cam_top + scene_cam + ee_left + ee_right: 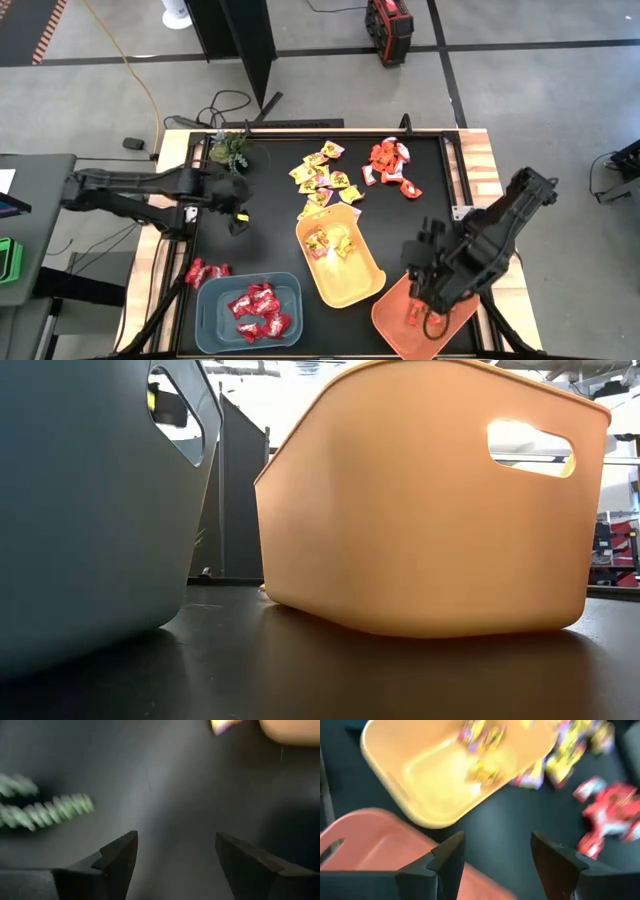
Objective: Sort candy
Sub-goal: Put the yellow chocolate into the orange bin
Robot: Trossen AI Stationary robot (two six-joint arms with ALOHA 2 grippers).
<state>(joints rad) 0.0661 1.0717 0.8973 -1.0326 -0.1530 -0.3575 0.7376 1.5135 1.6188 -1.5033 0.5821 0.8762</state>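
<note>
On the black table (270,240) the candy lies part sorted: deep red sweets (258,310) sit in the blue-grey bin (208,325) with a few more red ones (205,272) just outside it, yellow sweets (335,243) rest in the yellow bin (355,285), and loose yellow pieces (322,178) and orange-red pieces (390,165) wait in two clusters toward the far edge. Some orange-red sweets seem to lie in the orange bin (390,320), though the arm above covers most of that bin. The right gripper (496,865) hangs over the orange bin's edge with its fingers spread and nothing between them, which fits a piece just let go there. The left gripper (175,865) hovers over bare table near the green plant sprig (228,148), fingers apart and empty, likely placed to reach the stray red sweets by the blue-grey bin. The low view is filled by the walls of the blue-grey and yellow bins, with the left gripper showing through a handle hole, and both wrist views are blurred.
</note>
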